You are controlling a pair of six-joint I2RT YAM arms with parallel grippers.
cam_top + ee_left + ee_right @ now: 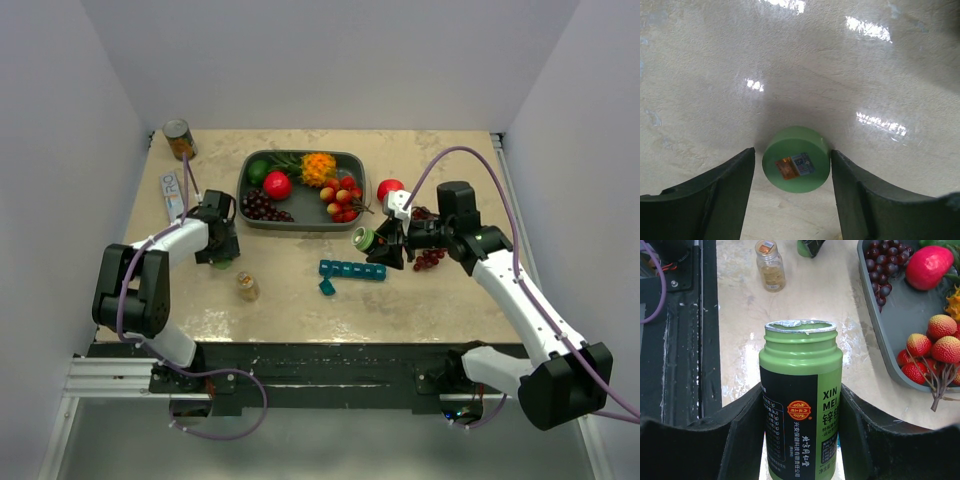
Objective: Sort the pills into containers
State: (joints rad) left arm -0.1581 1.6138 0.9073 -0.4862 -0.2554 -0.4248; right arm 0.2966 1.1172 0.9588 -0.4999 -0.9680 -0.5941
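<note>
- The green bottle (800, 405) is pinched by the right gripper (392, 248).
- The containers (352, 270) are set just beside it, long axis flat along the table.
- The left gripper (218, 245) is spread around 1 cap (796, 159).

White-and-black arms (172, 240), purple cables (441, 158)

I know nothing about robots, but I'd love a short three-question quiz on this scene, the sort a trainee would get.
1. Pick one. The green bottle in the right gripper is: A closed with a cap; B open at the top; C set down, not held.
2. True or false: the green cap is screwed onto the bottle.
3. Fill in: the strip of pill containers is coloured ___.

Key: 1 B. 2 False: it lies on the table between the fingers of the left gripper. 3 Blue.
</note>
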